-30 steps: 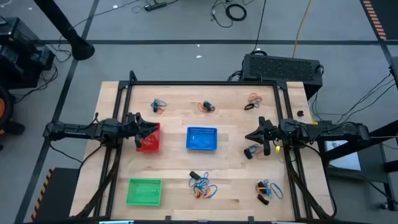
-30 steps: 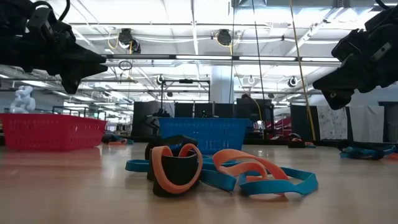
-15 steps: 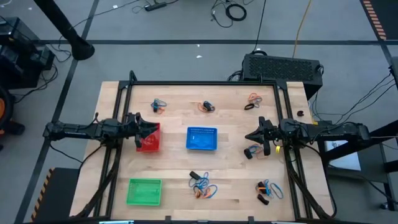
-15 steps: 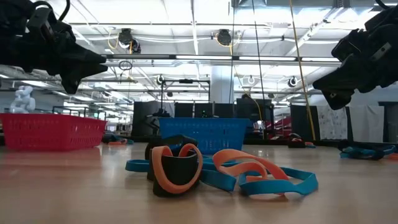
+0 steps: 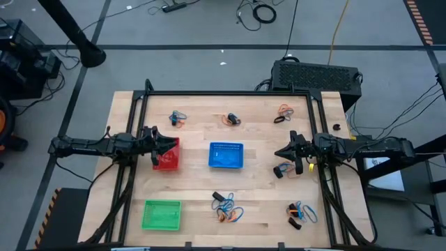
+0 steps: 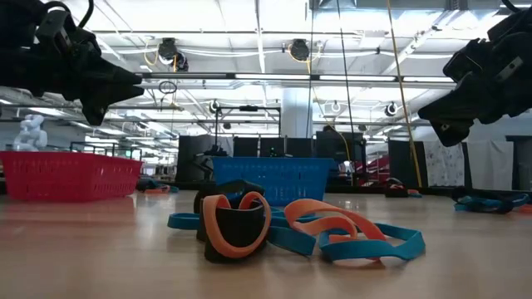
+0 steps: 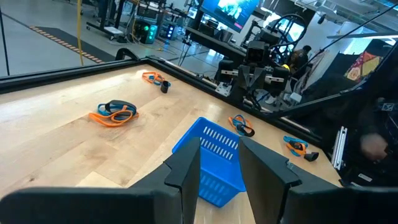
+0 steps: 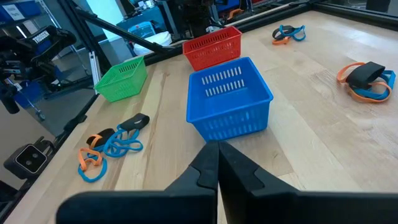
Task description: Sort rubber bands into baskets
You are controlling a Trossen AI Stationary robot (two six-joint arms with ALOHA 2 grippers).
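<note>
The bands are lying in 6 small heaps around the table [image 5: 195, 157]: 3 along the far edge, 1 near the middle [image 5: 226, 208], 1 at the near right [image 5: 300, 213], and 1 just below the right hand. They are thin loops in blue, orange and black, tangled over each other in each heap; in the low view, the nearest heap [image 6: 283, 224] is showing wide flat strips curling up off the wood. None is lying in a basket as far as can be seen.

They are likely light, soft and stretchy, so a pinch on a raised arc of a single loop should be lifting it, though tangled neighbours may be coming along with it. Flat-lying parts are probably hard to get fingers under.

The 3 baskets are sitting apart: red basket [image 5: 167, 155] at the left, blue basket [image 5: 226, 155] in the middle, green basket [image 5: 162, 214] at the near left. All are shallow mesh trays.

The left hand [image 5: 162, 146] is hovering over the red basket's left side with its fingers partly apart and nothing visible between them. The right hand [image 5: 284, 153] is hovering right of the blue basket, fingers pressed together, holding nothing.
</note>
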